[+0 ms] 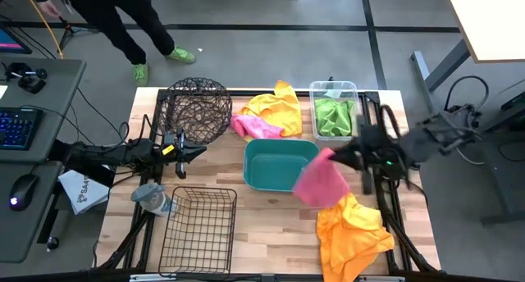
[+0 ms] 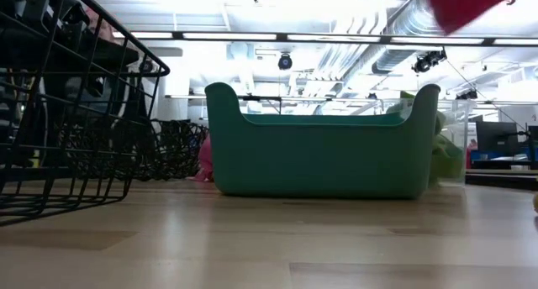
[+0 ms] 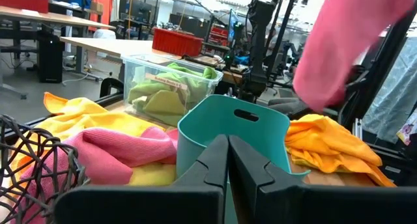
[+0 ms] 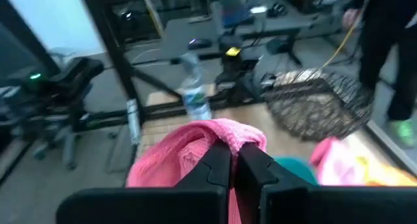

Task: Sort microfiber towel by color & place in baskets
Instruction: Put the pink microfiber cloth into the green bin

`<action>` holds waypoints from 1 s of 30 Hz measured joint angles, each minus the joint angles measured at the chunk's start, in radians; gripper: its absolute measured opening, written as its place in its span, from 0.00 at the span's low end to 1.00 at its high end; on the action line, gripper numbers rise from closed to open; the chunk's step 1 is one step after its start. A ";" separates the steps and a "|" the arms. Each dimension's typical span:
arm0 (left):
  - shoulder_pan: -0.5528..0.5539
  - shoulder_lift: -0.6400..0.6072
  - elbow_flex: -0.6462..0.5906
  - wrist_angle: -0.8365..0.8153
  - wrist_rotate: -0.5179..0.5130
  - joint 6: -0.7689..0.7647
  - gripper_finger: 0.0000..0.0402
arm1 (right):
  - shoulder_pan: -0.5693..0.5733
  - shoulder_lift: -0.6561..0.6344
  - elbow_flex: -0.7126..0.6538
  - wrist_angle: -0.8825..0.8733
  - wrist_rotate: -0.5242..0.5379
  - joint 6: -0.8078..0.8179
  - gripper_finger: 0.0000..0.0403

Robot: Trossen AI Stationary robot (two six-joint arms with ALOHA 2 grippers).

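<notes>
Pink fuzzy microfiber towel [image 1: 318, 181] hung from the right tool [image 1: 338, 157], clenched on one corner beside the teal plastic tub [image 1: 279, 165]; such a thin pinch risked slipping. The left tool [image 3: 227, 160] waited clenched near the round dark wire basket [image 1: 195, 110].

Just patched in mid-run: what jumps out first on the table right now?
The right gripper, shut on a pink towel, holds it in the air just right of the teal tub. Behind the tub, the clear bin holds green towels, with a yellow and pink heap to its left. An orange towel lies near the front right corner; the left gripper waits shut by the round wire basket.
</notes>
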 joint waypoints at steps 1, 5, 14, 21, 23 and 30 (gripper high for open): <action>0.000 0.000 0.000 0.000 0.000 0.000 0.00 | -0.031 0.013 0.000 0.018 -0.014 -0.022 0.00; 0.000 0.000 0.000 0.000 0.000 0.000 0.00 | -0.138 0.085 -0.001 0.053 -0.058 -0.071 0.00; 0.000 0.000 0.000 0.000 0.000 0.000 0.00 | -0.290 0.260 -0.003 -0.053 -0.193 0.036 0.00; 0.000 0.000 0.000 0.000 0.000 0.000 0.00 | -0.387 0.423 -0.003 -0.190 -0.326 0.142 0.00; 0.000 0.000 0.000 0.000 0.000 0.000 0.00 | -0.422 0.479 -0.003 -0.198 -0.407 0.143 0.00; 0.000 0.000 0.000 0.000 0.000 0.000 0.00 | -0.523 0.613 -0.003 -0.195 -0.446 0.184 0.00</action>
